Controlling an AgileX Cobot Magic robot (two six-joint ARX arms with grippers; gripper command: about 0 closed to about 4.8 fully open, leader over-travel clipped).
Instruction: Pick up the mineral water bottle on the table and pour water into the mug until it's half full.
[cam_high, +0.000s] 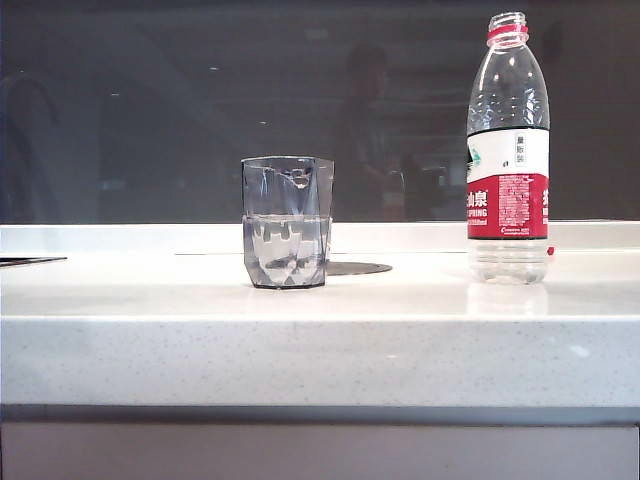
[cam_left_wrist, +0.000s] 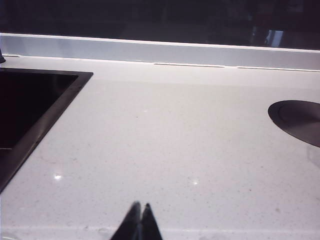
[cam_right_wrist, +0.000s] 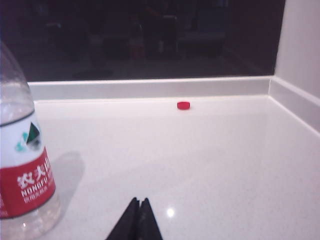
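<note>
The mineral water bottle stands upright and uncapped on the white table, at the right of the exterior view; a little water shows at its base. In the right wrist view the bottle stands beside my right gripper, which is shut, empty and apart from it. The mug, a clear grey faceted glass, stands mid-table with water to about half its height. My left gripper is shut over bare countertop, holding nothing. Neither gripper shows in the exterior view.
A red bottle cap lies near the back ledge. A dark sink is set into the countertop beside my left gripper, and a round dark inset lies behind the mug. A side wall bounds the table by the right arm.
</note>
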